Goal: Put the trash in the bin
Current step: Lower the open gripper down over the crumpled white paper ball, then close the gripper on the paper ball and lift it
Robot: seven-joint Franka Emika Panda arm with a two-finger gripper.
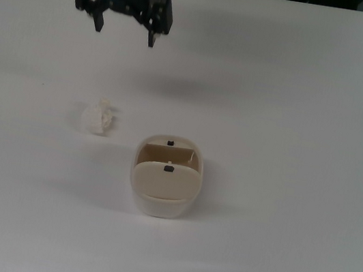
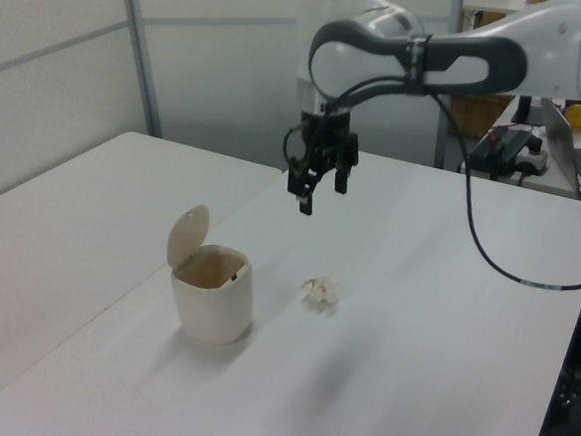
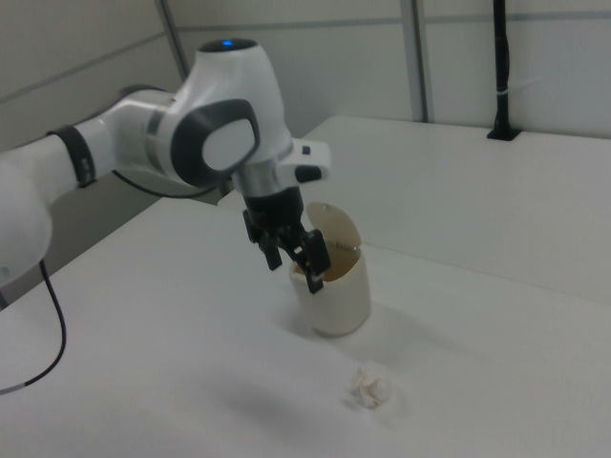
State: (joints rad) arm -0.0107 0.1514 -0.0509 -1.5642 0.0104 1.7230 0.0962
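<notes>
The trash (image 1: pixel 97 117), a small crumpled white paper wad, lies on the white table to the top view's left of the bin (image 1: pixel 160 204). The bin is cream-beige with its flap lid swung up, showing a tan interior. In the left view the trash (image 2: pixel 319 291) sits to the right of the bin (image 2: pixel 213 297); in the right view the trash (image 3: pixel 371 386) lies in front of the bin (image 3: pixel 344 296). My gripper (image 1: pixel 125 34) hangs open and empty in the air, beyond the trash toward the top view's upper edge. The left view shows the gripper (image 2: pixel 320 195) well above the table, and the right view shows the gripper (image 3: pixel 293 274) in front of the bin.
A black cable (image 2: pixel 479 231) hangs from the arm over the table on the left view's right. A laptop and other gear (image 2: pixel 575 148) stand past that table edge. A second white table (image 3: pixel 458 181) lies behind the bin in the right view.
</notes>
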